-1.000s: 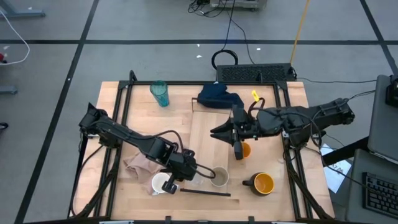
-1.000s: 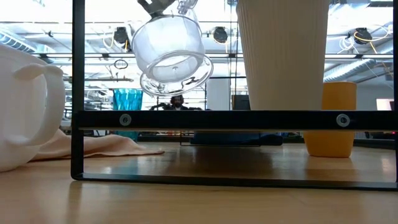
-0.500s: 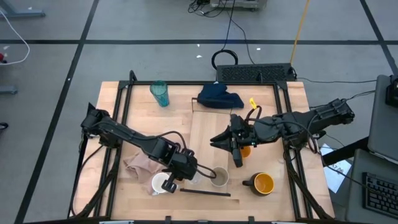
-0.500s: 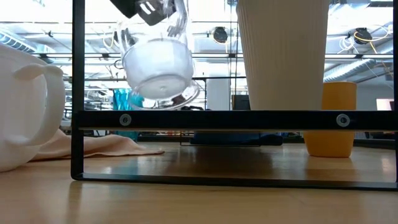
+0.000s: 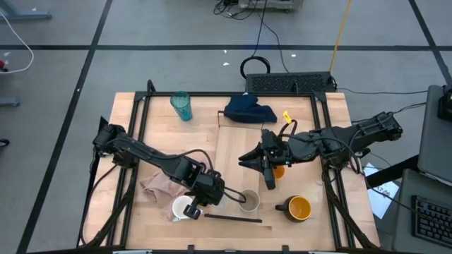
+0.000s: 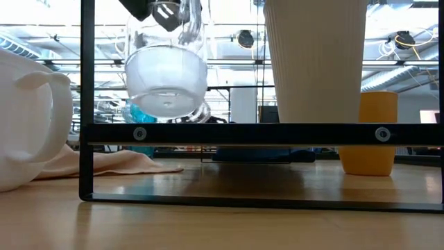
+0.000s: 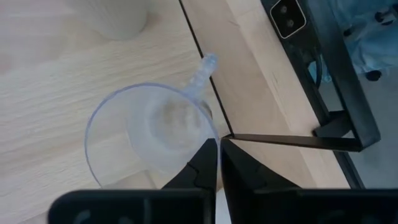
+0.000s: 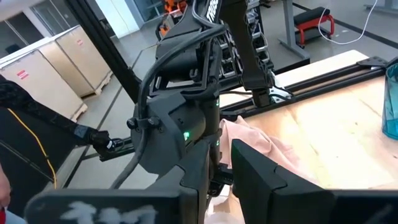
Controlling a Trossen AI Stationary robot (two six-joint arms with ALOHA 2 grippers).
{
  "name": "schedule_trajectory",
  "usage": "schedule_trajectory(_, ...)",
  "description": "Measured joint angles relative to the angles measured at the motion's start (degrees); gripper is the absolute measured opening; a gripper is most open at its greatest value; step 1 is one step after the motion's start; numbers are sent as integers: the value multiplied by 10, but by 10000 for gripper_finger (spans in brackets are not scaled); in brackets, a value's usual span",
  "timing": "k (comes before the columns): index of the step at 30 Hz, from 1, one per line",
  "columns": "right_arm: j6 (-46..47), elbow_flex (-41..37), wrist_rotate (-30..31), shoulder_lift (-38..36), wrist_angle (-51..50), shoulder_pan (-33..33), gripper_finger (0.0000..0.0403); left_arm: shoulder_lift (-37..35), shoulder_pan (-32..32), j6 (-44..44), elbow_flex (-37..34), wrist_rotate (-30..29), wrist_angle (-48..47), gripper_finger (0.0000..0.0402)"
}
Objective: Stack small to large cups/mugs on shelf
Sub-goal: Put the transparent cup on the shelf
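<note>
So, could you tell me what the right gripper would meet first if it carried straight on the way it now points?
Probably the left arm's wrist, which fills the right wrist view just beyond the right gripper; the pink cloth lies farther on. Depth is hard to judge.

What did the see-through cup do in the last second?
The tiny clear cup, pinched by its rim in the left pincer, came down and tipped from tilted to nearly upright, drifting leftward in the low view. The right pincer drew back a little from over the small orange cup. The beige cup, white mug and teal tumbler stayed put.
</note>
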Motion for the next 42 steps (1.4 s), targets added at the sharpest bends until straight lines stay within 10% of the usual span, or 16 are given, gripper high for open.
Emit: schedule_trajectory(42, 11, -11, -1, 0, -5, 4, 61, -3, 16, -12, 38, 15, -8, 21)
